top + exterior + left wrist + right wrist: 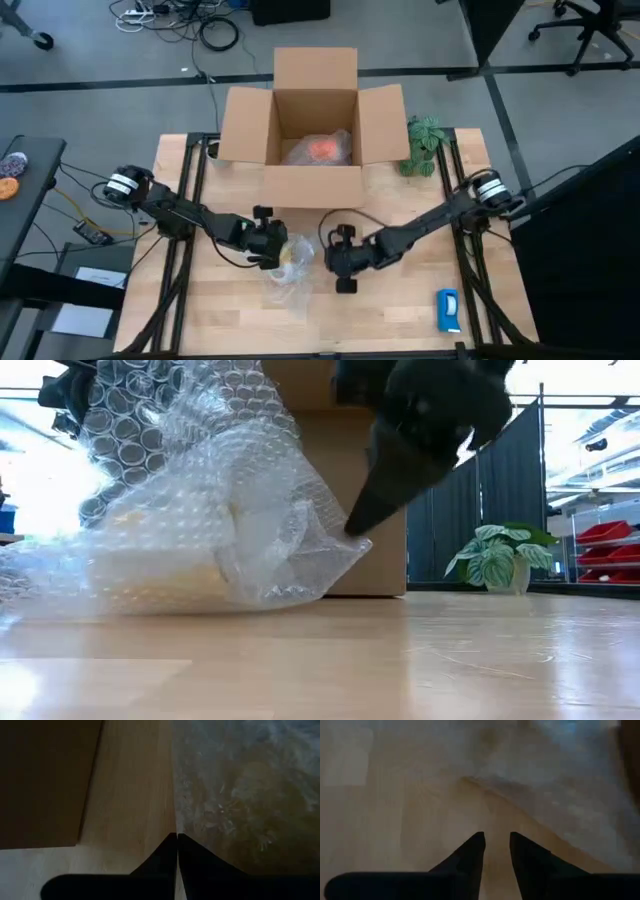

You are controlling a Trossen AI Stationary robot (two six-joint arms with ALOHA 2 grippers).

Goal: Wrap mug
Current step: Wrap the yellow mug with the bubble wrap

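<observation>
The mug (290, 252) is down on the table (400, 315), just in front of the cardboard box (312, 186), and it is buried in bubble wrap (285, 282); from above only a yellowish-orange glow comes through the film. The low view gives a pale rounded mass inside the bundle, with wrap pulled up high on one side. Behind it the box stands open, all flaps out, and inside lies a reddish-orange thing (322, 148) in its own clear wrap. Now the arms: both reach in low from the table's outer edges and meet at the bundle. The left gripper (272, 243) is at the bundle's left side, and its wrist view shows the two fingers pressed tip to tip right on the wrap's edge, pinching the film. The right gripper (330, 260) sits just beside the bundle on the other side; its wrist view shows a narrow gap between the fingers with only bare wood in it, nothing held. The low view adds that a dark fingertip touches the wrap's pointed corner. Out wide, a small potted plant (424, 146) stands by the box's right flap, and a blue-and-white object (448, 310) lies near the front right corner.
</observation>
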